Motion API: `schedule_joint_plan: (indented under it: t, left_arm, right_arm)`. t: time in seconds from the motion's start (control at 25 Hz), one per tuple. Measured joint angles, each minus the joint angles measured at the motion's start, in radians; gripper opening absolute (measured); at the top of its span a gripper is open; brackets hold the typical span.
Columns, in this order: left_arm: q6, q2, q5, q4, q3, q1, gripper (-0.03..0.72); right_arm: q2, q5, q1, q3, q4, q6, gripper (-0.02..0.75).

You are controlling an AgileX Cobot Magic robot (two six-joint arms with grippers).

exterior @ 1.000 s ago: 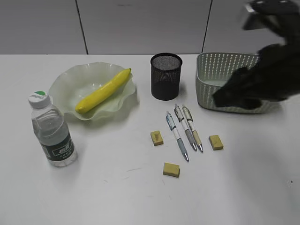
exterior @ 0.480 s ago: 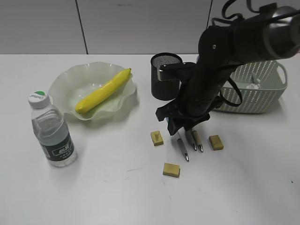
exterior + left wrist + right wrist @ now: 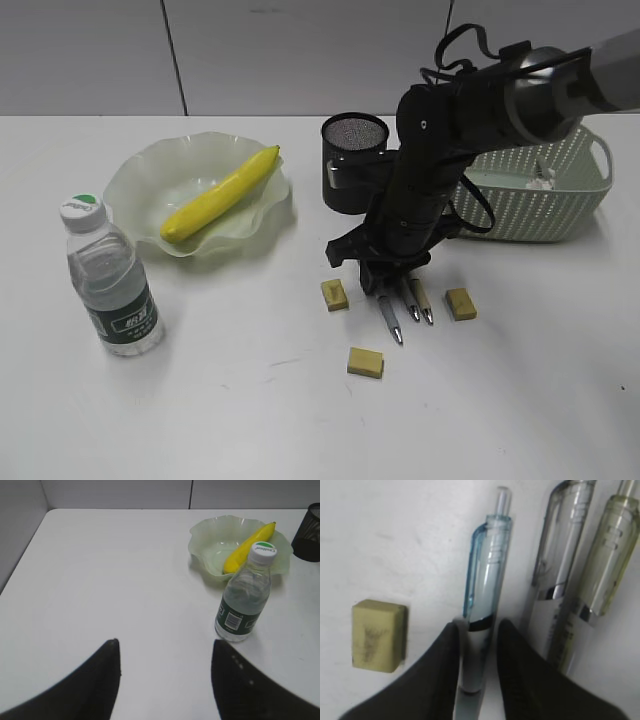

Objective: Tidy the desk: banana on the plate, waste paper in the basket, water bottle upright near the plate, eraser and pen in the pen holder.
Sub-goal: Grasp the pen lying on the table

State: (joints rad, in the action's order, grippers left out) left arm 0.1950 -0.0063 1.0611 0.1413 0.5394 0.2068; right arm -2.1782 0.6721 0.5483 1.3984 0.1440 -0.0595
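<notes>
My right gripper (image 3: 385,285) (image 3: 476,625) is down on the desk (image 3: 200,420), closing on the leftmost, blue-clipped pen (image 3: 487,555) (image 3: 390,322), which still lies flat. A grey pen (image 3: 560,555) and an olive pen (image 3: 605,555) lie just to its right. Three yellow erasers (image 3: 335,294) (image 3: 461,303) (image 3: 365,362) lie around the pens; one shows in the right wrist view (image 3: 377,635). The banana (image 3: 222,192) lies on the plate (image 3: 130,170). The water bottle (image 3: 110,280) (image 3: 242,600) stands upright beside the plate. The waste paper (image 3: 541,178) lies in the basket (image 3: 520,215). My left gripper (image 3: 165,647) is open and empty over bare desk.
The black mesh pen holder (image 3: 352,165) stands just behind my right arm, between the plate and the basket. The right arm reaches across the basket's front left corner. The left wrist view also shows the banana (image 3: 247,547) and the plate (image 3: 205,540).
My right arm swung from over the basket to the pens and came down on the leftmost pen. The waste paper now shows in the basket. The left arm has not moved.
</notes>
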Motion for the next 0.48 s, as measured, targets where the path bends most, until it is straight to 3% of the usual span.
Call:
schedule_joint_plan:
  t: [0.16,0.36,0.48]
  left_arm:
    - [0.000,0.000,0.000,0.000,0.000,0.000,0.435]
    - [0.000,0.000,0.000,0.000,0.000,0.000,0.435]
    - [0.000,0.000,0.000,0.000,0.000,0.000,0.435]
  right_arm:
    - [-0.003,0.000,0.000,0.003,-0.005,-0.007,0.106]
    - [0.035,-0.020,0.000,-0.003,0.002,-0.008,0.109]
    - [0.170,-0.118,0.000,-0.051,0.005,-0.008,0.109]
